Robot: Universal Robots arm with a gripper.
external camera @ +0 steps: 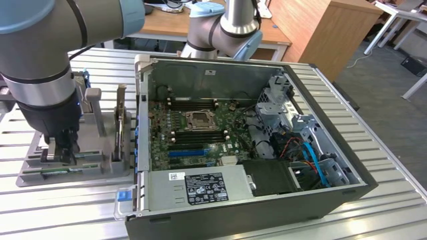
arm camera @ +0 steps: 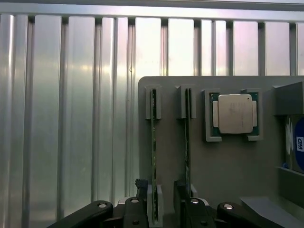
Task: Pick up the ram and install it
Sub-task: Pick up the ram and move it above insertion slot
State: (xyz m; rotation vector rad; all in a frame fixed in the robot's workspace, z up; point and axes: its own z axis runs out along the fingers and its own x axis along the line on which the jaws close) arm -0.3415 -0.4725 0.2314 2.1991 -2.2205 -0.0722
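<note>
The ram (arm camera: 153, 142) stands on its edge in a slot of the grey parts tray (arm camera: 223, 171), a thin green stick seen from above. My gripper (arm camera: 161, 209) is low over one end of it, open, with a dark finger on each side and a gap left between them. A second ram stick (arm camera: 187, 142) stands in the neighbouring slot, its end hidden behind one finger. In the exterior view my gripper (external camera: 59, 156) reaches down into the tray (external camera: 100, 167) at the exterior view's left, just above a green strip of ram (external camera: 63, 171).
The tray also holds a square silver processor (arm camera: 234, 114) and a hard drive with a blue label (arm camera: 297, 142). An open computer case (external camera: 220, 200) lies at the exterior view's middle, its motherboard (external camera: 200, 125) exposed. Everything rests on a ribbed metal table (arm camera: 71, 118).
</note>
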